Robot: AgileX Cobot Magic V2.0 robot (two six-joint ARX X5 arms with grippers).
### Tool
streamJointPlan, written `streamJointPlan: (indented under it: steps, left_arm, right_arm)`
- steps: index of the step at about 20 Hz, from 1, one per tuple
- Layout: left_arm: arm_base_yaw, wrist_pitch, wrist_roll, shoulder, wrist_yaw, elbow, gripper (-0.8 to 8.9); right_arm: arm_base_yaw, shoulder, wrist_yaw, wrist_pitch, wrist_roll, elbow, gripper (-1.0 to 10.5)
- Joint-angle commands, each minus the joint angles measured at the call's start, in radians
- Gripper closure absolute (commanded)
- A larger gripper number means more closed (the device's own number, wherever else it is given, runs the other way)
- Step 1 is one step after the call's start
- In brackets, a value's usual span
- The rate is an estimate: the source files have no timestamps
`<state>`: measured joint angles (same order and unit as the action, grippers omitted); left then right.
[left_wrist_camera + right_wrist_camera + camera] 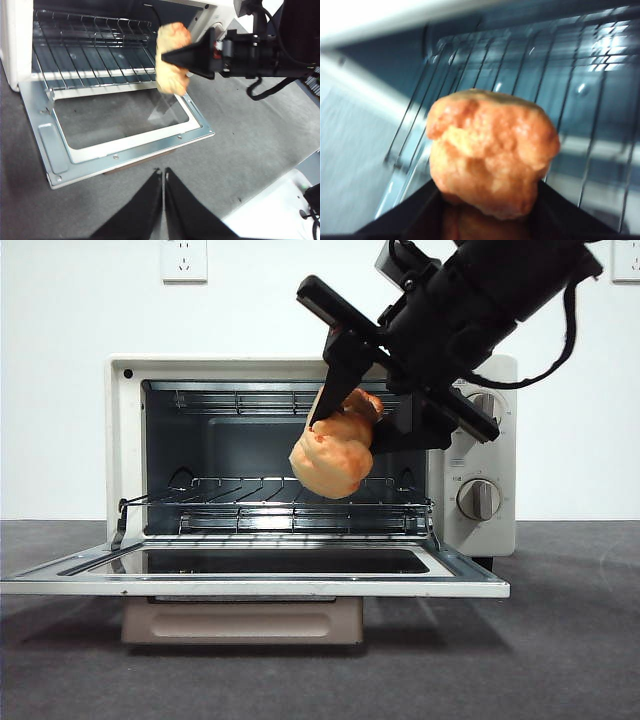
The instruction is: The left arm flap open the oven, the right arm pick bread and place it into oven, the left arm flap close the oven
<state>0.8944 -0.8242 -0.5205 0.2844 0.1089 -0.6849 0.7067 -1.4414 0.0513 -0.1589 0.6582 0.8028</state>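
The black two-jawed right gripper clenches the lumpy golden-orange bread roll, hanging above the wire rack of the cream-white boxy oven, whose door lies flat; left gripper pinched closed, before the door's front edge

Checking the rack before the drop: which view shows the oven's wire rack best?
The left wrist view: it looks down on the wire rack with most bars sharp. The front view sees it edge-on; the right wrist view blurs it behind the bread.

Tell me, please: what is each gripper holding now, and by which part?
The right gripper holds the bread by its two sides, near its upper end. The left gripper holds nothing.
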Motion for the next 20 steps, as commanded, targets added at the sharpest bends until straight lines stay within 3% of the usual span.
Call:
streamJointPlan:
  steps: [1,5,13,18,20]
  left_arm:
    - [0.007,-0.003,-0.034,0.0,0.002,-0.008,8.03]
    - [0.007,-0.032,-0.072,0.0,0.003,-0.008,8.03]
    - [0.007,-0.051,-0.074,0.0,0.002,-0.017,8.03]
    - [0.007,-0.051,-0.078,0.0,0.003,-0.017,8.03]
    - [0.007,-0.063,-0.13,0.002,0.003,-0.017,8.03]
  right_arm:
    - [0.005,-0.03,-0.049,-0.047,0.043,0.026,7.5]
    - [-0.018,-0.068,-0.06,-0.085,0.088,0.034,7.5]
    - [-0.037,-0.084,-0.109,-0.125,0.095,0.037,7.4]
    - [-0.037,-0.084,-0.112,-0.126,0.095,0.037,5.5]
    - [-0.037,-0.084,-0.112,-0.125,0.094,0.037,5.0]
